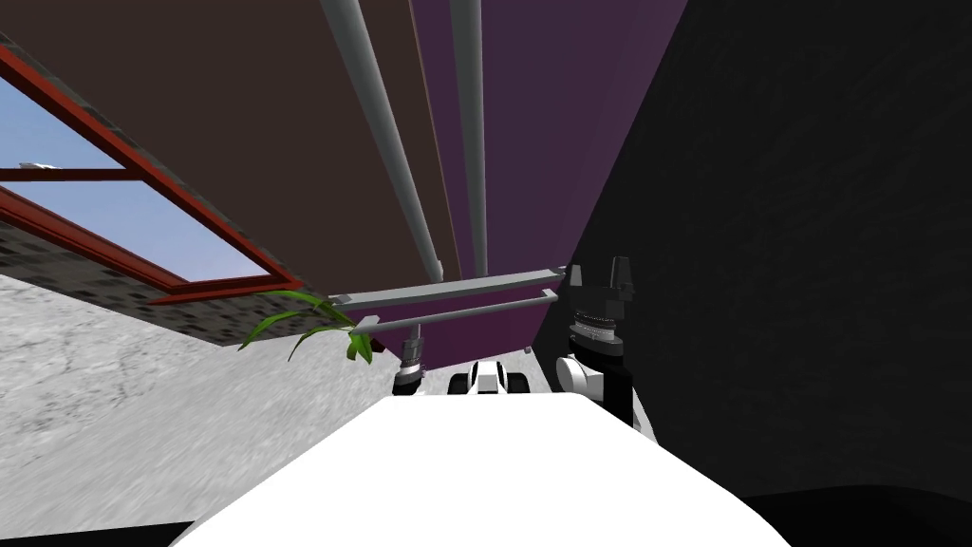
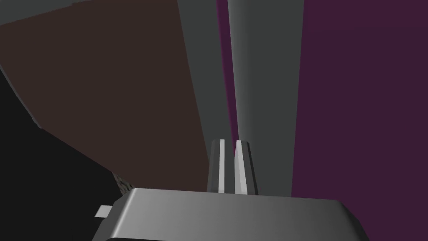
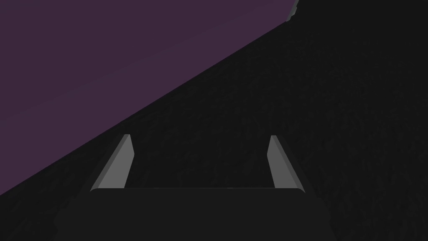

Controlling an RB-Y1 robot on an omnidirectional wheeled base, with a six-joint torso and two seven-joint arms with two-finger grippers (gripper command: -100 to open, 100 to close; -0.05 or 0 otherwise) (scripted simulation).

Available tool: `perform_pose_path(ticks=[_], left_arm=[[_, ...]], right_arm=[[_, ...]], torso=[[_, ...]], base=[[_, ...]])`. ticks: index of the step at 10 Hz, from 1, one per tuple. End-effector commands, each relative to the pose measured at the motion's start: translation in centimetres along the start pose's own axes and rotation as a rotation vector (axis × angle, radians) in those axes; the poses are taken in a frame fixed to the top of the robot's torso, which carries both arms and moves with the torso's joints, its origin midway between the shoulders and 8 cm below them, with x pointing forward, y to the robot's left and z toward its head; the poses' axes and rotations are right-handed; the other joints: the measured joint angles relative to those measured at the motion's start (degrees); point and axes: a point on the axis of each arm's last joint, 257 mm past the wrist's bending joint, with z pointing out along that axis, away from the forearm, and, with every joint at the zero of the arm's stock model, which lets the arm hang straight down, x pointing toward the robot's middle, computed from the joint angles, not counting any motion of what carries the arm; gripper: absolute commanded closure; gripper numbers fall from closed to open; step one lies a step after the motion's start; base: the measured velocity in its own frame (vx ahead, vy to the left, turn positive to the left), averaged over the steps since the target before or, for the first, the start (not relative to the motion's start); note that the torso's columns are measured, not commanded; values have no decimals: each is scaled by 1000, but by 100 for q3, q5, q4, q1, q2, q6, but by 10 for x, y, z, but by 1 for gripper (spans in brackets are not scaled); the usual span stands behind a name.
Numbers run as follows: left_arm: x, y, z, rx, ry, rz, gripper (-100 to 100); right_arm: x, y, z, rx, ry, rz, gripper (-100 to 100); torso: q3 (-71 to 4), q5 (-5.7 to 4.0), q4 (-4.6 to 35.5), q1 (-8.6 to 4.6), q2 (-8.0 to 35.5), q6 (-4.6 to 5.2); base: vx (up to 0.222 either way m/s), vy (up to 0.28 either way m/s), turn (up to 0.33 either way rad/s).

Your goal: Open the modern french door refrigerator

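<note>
My left hand (image 2: 229, 142) is pinched nearly shut. Its two thin fingers (image 2: 221, 167) stand side by side and hold nothing. Just past them are two long grey bars. One is the brown door's handle (image 2: 200, 83) and the other is the purple door's handle (image 2: 263, 83). A thin purple strip shows between them. These doors are the front of the fridge (image 1: 237, 114), and it is right in front of me, very close.

A shut hand cannot go around a bar. If it pushes on like this, I think it will poke the door or slip off the round handle. It needs to spread its fingers first, and pick one handle, not the gap between the two.

Lower down, two grey cross bars (image 1: 446, 302) run in front of my arms. An arm that lifts or pulls could catch on them.

My right hand (image 3: 199, 137) is wide open and holds nothing. It is up beside the purple door (image 1: 570, 95), close to a black wall (image 1: 807, 237). A quick swing could knock it there.

I also stand very near, so a door that swings out could bump into me.
</note>
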Motion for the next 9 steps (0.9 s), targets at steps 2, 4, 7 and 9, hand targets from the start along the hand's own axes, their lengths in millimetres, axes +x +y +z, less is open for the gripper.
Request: perform_pose_path(ticks=[2,4,7,9], left_arm=[[22,13,-18,-52,-34,-57,-100],[25,13,-20,-54,-38,-62,-100],[25,16,3,-53,-34,-66,-100],[25,18,18,-52,-31,-68,-100]], right_arm=[[0,0,0,0,0,0,0],[0,0,0,0,0,0,0],[0,0,0,0,0,0,0],[0,0,0,0,0,0,0]], torso=[[17,-32,45,8,44,-23],[47,-44,68,4,100,-35],[50,-45,70,0,104,-35],[41,-45,66,2,91,-36]], base=[[35,-19,-16],[26,-5,5],[-17,-10,18],[-23,-6,15]])
